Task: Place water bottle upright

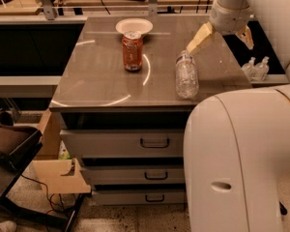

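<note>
In the camera view, we see the gripper (220, 46) above the far part of the desk (96, 76). Its two fingers (201, 37) are spread wide apart and hold nothing. The water bottle (186, 75) lies on its side on the desk, just below the tip of the nearer finger and not between the two fingers. We cannot tell if this tip touches the cap.

We think the main danger is that the bottle moves away before it is gripped. It is round, and the desk looks smooth, so a finger that comes down on the cap or on the curved side could make it roll sideways. A push along its length could slide it away from the fingers, toward the front edge of the desk, where its base already lies near. Also, if the bottle is let go while it leans, it may fall over again.

The orange-red soda can (132, 50) stands well apart from the fingers, on the far side of the bottle, so we expect little risk for it.

The long axis of the bottle lies flat on the desk and runs almost from front to back. The white cap points toward the fingers, and the base points away from them.
</note>
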`<state>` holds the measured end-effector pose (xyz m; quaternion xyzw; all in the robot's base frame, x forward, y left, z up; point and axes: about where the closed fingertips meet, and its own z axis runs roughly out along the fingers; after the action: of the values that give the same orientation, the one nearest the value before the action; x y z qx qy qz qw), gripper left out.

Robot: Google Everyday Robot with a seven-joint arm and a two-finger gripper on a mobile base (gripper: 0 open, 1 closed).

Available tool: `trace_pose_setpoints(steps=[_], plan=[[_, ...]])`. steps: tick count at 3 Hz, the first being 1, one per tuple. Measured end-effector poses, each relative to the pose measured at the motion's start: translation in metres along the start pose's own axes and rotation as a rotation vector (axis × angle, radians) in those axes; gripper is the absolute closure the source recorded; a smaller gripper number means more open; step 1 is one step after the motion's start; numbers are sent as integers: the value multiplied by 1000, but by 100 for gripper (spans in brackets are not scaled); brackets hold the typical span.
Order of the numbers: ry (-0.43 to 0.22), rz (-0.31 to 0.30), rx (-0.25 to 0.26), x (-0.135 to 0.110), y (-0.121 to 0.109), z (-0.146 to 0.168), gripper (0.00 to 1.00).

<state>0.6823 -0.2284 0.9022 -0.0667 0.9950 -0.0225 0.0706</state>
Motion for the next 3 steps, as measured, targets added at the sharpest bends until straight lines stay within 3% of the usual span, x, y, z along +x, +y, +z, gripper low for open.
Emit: trace_pose_setpoints(steps=[1,3], plan=[[23,28,-60,4,9,11,0],[89,67,-99,7,30,37,0]])
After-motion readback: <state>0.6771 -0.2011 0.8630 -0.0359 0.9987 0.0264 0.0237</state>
